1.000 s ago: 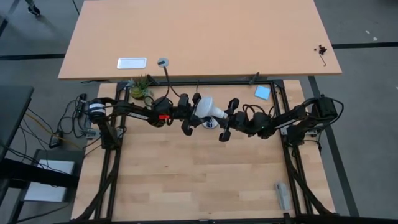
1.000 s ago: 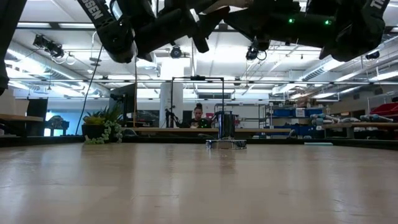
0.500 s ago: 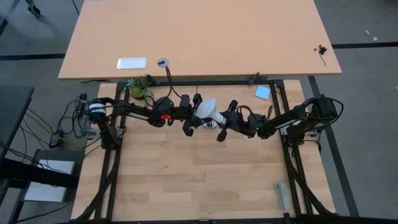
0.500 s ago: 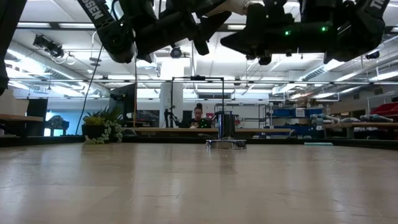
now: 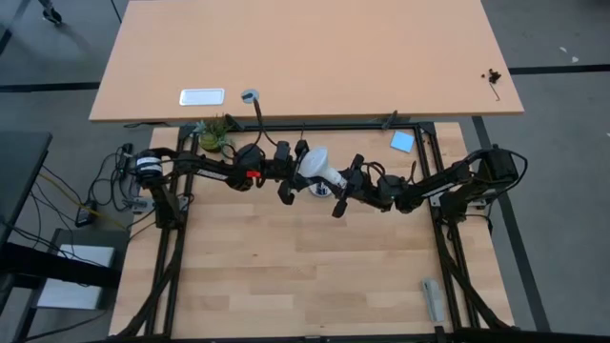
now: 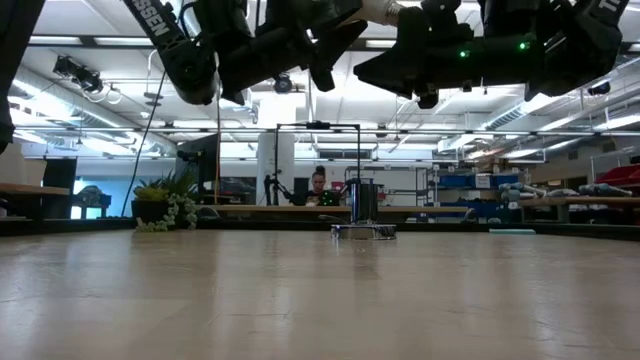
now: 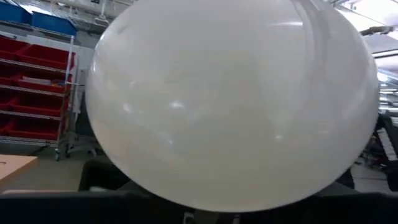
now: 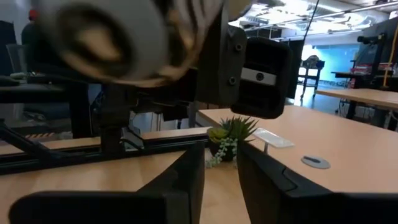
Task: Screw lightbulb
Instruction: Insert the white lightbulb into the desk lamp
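Seen from above, the bulb hangs in the air over the far middle of the wooden counter, held up between the two arms. Its long axis lies roughly level, running across the counter and tilted slightly: the round white globe points toward the left arm, the narrow grey base toward the right arm. The left gripper has its jaws around the globe, which fills the left wrist view as a smooth white dome. The right gripper reaches in at the base end; its jaws stand narrowly apart, and whether they touch the base cannot be told. In the right wrist view the base end shows blurred, close above the two dark fingers. Directly beneath the bulb a small socket sits on the counter. A potted plant stands near the far left edge, a blue square near the far right edge. The near half of the counter lies open below both arms.
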Robot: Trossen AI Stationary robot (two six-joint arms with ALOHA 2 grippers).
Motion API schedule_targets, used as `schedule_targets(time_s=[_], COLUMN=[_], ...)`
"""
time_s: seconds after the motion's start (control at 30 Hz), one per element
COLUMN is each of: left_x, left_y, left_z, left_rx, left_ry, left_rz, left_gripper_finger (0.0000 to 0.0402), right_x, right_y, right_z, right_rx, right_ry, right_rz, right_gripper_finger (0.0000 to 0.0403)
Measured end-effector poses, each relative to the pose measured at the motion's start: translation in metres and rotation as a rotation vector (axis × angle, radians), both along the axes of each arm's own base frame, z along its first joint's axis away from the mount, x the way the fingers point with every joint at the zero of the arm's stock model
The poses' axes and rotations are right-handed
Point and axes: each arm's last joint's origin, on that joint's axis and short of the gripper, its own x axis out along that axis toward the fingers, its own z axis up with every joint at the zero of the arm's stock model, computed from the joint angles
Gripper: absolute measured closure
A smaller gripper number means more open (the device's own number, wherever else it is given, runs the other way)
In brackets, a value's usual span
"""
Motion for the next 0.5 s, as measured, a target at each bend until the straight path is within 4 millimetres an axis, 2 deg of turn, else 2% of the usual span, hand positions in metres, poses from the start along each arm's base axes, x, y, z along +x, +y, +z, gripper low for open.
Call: schedule_targets(time_s=[0.23, 0.5], left_x=[-0.005, -0.008], left_y=[0.016, 0.025], left_z=[0.000, -0.001], left_rx=[0.005, 0.018], left_ry=[0.015, 0.024], left_rz=[-0.019, -0.024], left_gripper_finger=[0.0272, 0.0296], right_x=[-0.009, -0.022], right_y=[-0.002, -0.002], right_z=[0.006, 0.017], right_rx=[0.015, 0.073], right_ry=[0.085, 0.147], right_rz=[-0.075, -0.078], right_gripper_finger=[0.0281, 0.0269])
